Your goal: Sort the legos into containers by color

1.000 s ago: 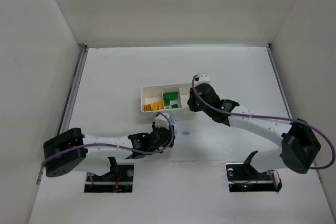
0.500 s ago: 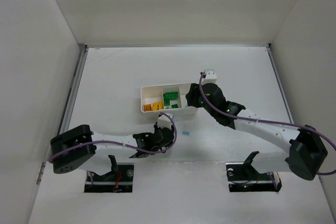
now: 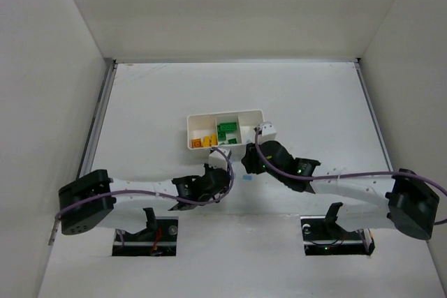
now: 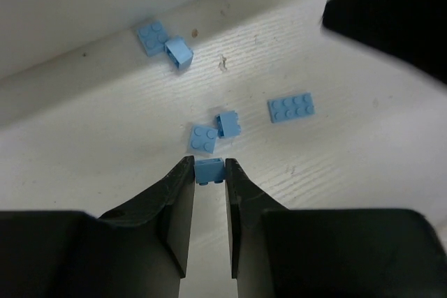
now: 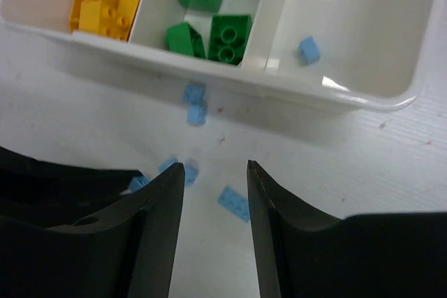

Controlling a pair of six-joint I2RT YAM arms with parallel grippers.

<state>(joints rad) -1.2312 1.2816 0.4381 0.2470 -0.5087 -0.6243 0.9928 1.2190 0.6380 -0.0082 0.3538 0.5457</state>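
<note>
Blue brick (image 4: pixel 209 172) apparently gripped by left tool (image 4: pixel 208 165); right tool (image 5: pixel 215 167) withdrew from tray (image 5: pixel 318 98).

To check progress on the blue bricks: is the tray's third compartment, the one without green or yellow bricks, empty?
Not empty. The right wrist view shows one light blue brick lying inside that compartment.

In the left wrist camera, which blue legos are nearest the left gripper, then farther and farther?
1. Pinched brick, inside the left gripper.
2. Square brick, just ahead.
3. Long brick, ahead right.
4. Two bricks, far left.
</note>
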